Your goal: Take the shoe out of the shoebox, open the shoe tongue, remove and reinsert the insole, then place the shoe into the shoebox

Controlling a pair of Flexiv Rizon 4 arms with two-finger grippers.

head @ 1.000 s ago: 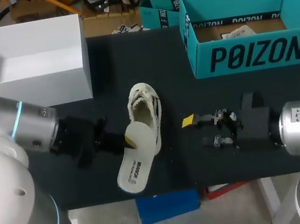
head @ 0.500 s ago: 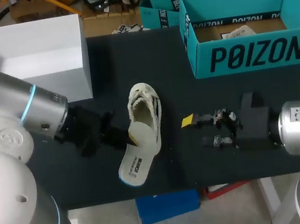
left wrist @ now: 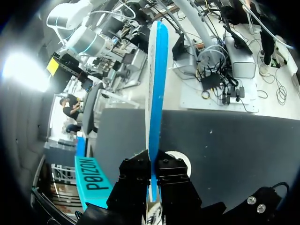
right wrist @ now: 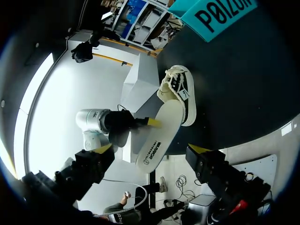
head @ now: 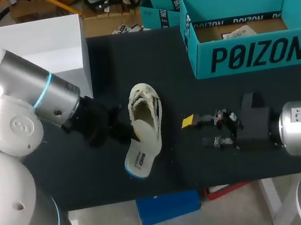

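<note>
Cream insole (head: 140,159) | pinched in left gripper (left wrist: 153,177) | over shoe (head: 145,106) heel

Big black letters run across the front wall of the teal shoebox (head: 257,54), and both wrist views show them too. Small dark print sits on the insole (head: 139,160), near its heel end, too tiny to make out.

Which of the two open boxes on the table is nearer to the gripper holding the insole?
The white box, close to the left gripper clamping the insole. The teal box stands far across the table.
</note>
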